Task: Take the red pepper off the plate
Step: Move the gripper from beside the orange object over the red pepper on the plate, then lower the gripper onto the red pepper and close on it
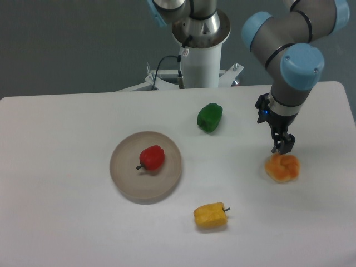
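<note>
The red pepper lies on the beige plate, right of the plate's middle, with its dark stem pointing left. The plate sits left of the table's middle. My gripper hangs far to the right of the plate, just above the top left of the orange pepper. Its fingers are close together and hold nothing that I can see. It is well apart from the red pepper.
A green pepper lies behind and right of the plate. A yellow pepper lies in front, right of the plate. The arm's base stands at the table's far edge.
</note>
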You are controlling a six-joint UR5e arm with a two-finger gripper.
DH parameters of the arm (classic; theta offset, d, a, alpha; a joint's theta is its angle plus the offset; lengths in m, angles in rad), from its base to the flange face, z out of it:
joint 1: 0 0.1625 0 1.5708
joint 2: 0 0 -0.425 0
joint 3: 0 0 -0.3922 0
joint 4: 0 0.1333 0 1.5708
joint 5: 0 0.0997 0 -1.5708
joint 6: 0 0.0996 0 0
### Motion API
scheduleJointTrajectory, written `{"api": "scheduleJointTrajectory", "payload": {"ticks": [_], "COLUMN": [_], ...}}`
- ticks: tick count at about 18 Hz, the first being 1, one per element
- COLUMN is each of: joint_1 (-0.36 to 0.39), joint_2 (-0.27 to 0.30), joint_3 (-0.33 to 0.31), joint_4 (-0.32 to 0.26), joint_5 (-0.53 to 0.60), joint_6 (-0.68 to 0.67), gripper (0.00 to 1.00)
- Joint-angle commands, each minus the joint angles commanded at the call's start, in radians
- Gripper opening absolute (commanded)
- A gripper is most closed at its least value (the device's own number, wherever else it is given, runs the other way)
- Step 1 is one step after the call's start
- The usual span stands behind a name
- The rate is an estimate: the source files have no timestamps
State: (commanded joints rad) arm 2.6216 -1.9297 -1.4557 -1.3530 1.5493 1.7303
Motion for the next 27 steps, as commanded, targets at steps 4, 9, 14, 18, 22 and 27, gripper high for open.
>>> {"api": "scheduleJointTrajectory", "payload": {"ticks": [4, 9, 14, 18, 22, 27], "joint_1": [-0.032, -0.072, -0.225, -0.357, -0.437, -0.489], "joint_2": [-0.009, -0.028, -0.034, -0.043, -0.044, -0.096], "joint_3": [0.003, 0.011, -0.006, -0.021, -0.069, -0.084], "joint_4": [0.008, 0.035, 0.034, 0.034, 0.035, 0.113], "joint_5": [-0.002, -0.028, -0.008, -0.009, -0.026, -0.028], "joint_6": [-0.002, -0.028, -0.269, -0.486, -0.698, -0.842], "gripper": [1.00, 1.00, 1.00, 1.00, 1.00, 1.00]}}
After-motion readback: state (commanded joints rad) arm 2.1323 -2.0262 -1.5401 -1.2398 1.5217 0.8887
